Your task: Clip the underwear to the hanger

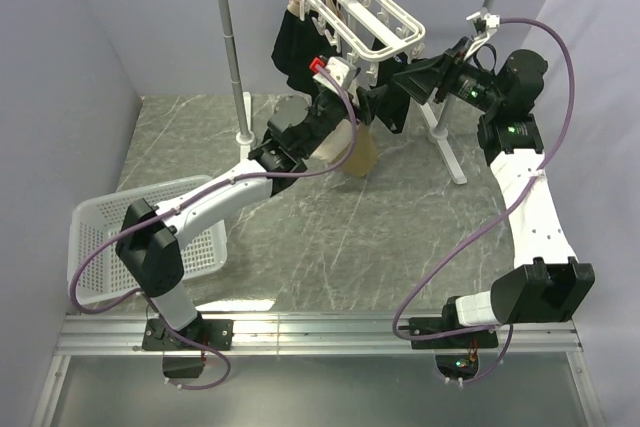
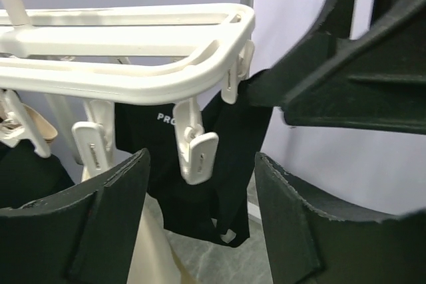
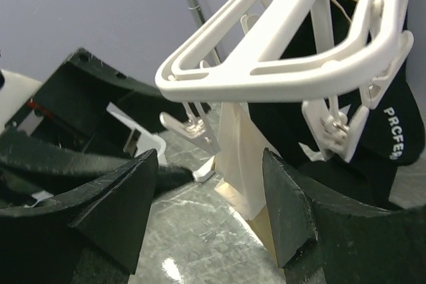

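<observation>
The white hanger (image 1: 355,12) hangs from the rack's top bar. The tan underwear (image 1: 357,152) hangs down from its underside and shows in the right wrist view (image 3: 243,157) and at the bottom of the left wrist view (image 2: 150,251). The clip holding it is hidden. My left gripper (image 1: 342,85) is open and empty just below the frame, with a dangling white clip (image 2: 195,151) and a black garment (image 2: 200,197) between its fingers (image 2: 100,224). My right gripper (image 1: 385,102) is open and empty, facing the left one, the underwear between its fingers (image 3: 293,211).
The grey-white metal pole rack (image 1: 230,47) stands at the back, its right leg (image 1: 445,152) reaching onto the table. Black garments (image 1: 295,47) hang on the hanger's left side. A white basket (image 1: 100,237) sits at the left by my left arm.
</observation>
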